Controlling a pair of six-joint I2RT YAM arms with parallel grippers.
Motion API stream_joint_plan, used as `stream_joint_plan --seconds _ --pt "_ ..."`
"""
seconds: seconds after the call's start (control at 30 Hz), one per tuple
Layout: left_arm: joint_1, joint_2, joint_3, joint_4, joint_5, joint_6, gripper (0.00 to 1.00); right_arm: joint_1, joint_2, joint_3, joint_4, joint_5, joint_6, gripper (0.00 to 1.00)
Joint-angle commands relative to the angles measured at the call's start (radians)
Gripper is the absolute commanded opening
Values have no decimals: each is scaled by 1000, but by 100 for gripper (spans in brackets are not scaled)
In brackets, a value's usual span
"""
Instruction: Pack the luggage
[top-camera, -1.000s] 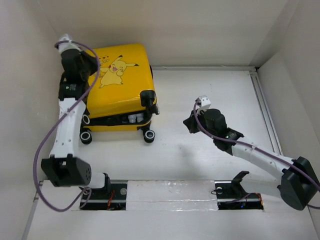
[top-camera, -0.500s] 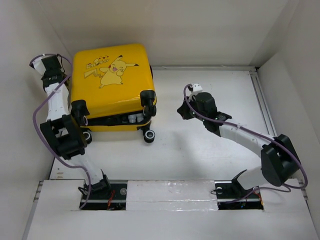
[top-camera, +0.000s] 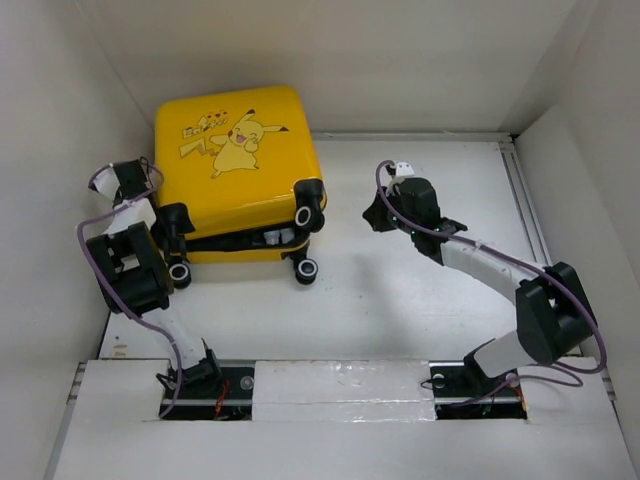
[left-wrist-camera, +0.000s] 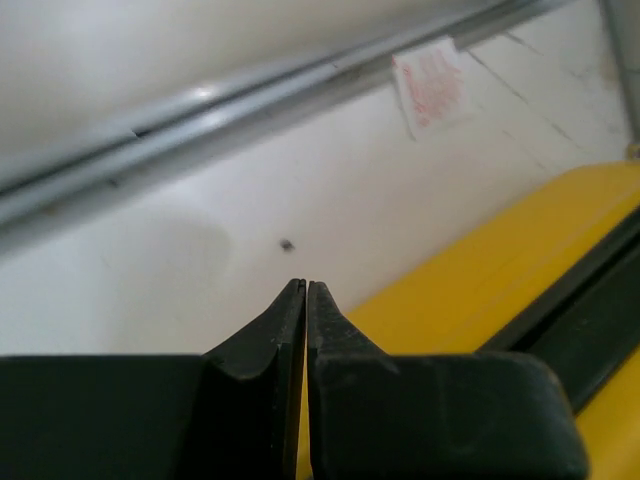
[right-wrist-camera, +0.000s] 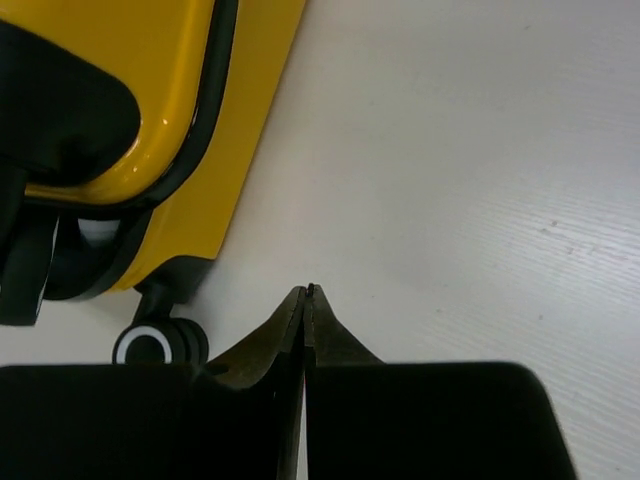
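The luggage (top-camera: 243, 175) lay flat at the far left of the table (top-camera: 420, 300), printed shell up, close to the left wall (top-camera: 60, 150), with its wheels (top-camera: 305, 270) pointing toward the near side. The two shells were not fully together along the near edge; a dark gap with small pale items showed between them, though what they were could not be made out. The left gripper (top-camera: 128, 175) sat just beside the luggage's left side, between it and the wall; in the left wrist view its jaws were pressed together with nothing between them, the yellow shell (left-wrist-camera: 480, 290) running past on the right and a small paper label (left-wrist-camera: 432, 85) lying on the table beyond. The right gripper (top-camera: 375, 215) was to the right of the luggage, near but not touching it. In the right wrist view its jaws were likewise together and empty, tips over bare table, one wheel (right-wrist-camera: 150, 343) at lower left.
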Motion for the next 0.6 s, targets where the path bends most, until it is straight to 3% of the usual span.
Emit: stream_joint_plan --seconds 0.0,0.23,0.37,0.47,0.5,0.57 --pt "-192 -112 -153 11 151 -64 0 -49 -33 16 75 -26 17 6" --pt "-407 -388 -474 123 128 -201 0 -95 -169 -53 62 6 36 19" --pt "-653 -552 -644 172 113 -291 0 -115 -299 -78 27 32 45 27" --pt "-793 -618 -655 114 15 -334 0 -115 -406 -101 -16 32 22 35" --pt "-874 -674 -642 74 -90 -351 0 -115 -430 -101 -30 32 22 37" --pt "-918 -748 -622 -51 -187 -383 0 -106 -495 -110 -65 58 10 47"
